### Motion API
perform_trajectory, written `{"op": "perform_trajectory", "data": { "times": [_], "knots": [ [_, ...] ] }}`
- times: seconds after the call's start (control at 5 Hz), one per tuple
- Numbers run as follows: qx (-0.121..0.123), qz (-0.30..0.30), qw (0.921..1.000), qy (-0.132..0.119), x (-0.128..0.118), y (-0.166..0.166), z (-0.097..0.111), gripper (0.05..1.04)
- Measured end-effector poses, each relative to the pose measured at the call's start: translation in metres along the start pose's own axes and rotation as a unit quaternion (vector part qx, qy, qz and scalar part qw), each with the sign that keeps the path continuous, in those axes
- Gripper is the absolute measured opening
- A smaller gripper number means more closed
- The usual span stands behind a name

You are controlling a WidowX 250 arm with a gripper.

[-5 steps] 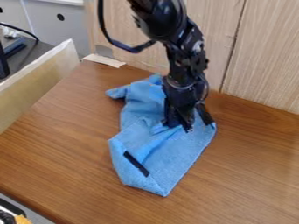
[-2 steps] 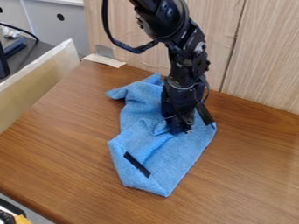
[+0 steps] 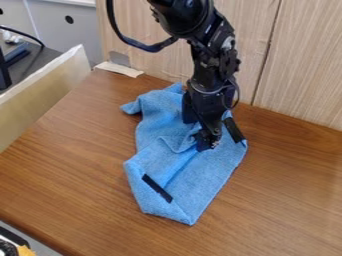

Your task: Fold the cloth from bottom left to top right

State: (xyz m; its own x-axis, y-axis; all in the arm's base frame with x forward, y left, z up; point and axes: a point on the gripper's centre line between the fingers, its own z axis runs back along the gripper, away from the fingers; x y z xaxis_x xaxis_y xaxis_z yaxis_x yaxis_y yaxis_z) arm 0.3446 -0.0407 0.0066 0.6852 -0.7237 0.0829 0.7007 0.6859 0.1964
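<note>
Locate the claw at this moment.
In the camera view, the claw is right of centre, down at the blue cloth, just left of the black strip by the cloth's upper right edge.

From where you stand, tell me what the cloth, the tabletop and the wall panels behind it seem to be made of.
The cloth: matte, soft textile, probably microfibre or terry, judging by its fuzzy surface and loose folds. The tabletop: brown wood or wood laminate with a slight sheen and streaked grain. The wall panels: pale wood or veneer, fine-grained, fairly matte.
</note>
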Motion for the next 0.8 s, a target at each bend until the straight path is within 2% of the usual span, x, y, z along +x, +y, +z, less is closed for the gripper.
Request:
{"op": "perform_trajectory", "data": {
  "times": [0.2,0.4,0.6,0.8],
  "knots": [
    [0.010,-0.002,0.9999,-0.012,-0.001,0.002,0.020,1.001],
    [0.026,-0.012,0.9995,-0.014,-0.005,-0.001,0.053,1.001],
    [0.027,-0.026,0.9986,-0.038,-0.011,-0.007,0.078,1.001],
    [0.028,-0.027,0.9985,-0.039,-0.012,-0.006,0.080,1.001]
  ]
}}
